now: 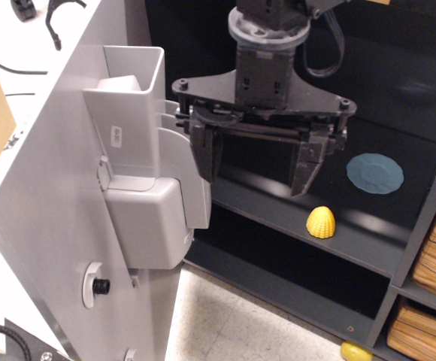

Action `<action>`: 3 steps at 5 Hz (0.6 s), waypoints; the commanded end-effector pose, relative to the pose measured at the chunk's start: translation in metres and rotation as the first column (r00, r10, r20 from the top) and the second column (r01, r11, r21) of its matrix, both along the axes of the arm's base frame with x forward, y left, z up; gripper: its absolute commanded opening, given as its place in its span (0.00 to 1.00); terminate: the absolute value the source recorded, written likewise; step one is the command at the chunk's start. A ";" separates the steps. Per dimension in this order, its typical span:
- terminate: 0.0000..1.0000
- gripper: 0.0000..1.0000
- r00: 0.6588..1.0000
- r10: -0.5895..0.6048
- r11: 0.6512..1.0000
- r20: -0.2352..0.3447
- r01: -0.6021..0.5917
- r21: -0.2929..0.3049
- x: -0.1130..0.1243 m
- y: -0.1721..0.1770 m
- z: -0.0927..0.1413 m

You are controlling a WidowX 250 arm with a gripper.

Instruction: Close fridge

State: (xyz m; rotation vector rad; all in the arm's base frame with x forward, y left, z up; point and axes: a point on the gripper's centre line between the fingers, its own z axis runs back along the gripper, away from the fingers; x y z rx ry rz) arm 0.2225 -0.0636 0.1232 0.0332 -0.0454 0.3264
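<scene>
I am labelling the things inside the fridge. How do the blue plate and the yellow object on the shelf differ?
The blue plate is flat and round; the yellow object is a ribbed dome. The plate is wider and lies further back; the yellow object sits near the shelf's front edge. The tool touches neither, and both are in the fridge.

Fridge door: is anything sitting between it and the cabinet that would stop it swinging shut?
The gripper, and a yellow object on the floor at the cabinet's foot: the gripper hangs open in the doorway, right beside the door bins on the fridge door. The other yellow object and blue plate sit back on the shelf, inside the cabinet, out of the swing.
</scene>
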 end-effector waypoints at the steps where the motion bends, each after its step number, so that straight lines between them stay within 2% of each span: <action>1: 0.00 1.00 1.000 0.000 1.000 0.000 0.000 0.000 0.000 0.000 0.000; 2: 0.00 1.00 0.998 0.020 0.999 0.065 -0.017 -0.051 -0.002 0.008 0.035; 3: 0.00 1.00 0.996 0.033 0.994 0.085 -0.024 -0.105 -0.007 0.024 0.066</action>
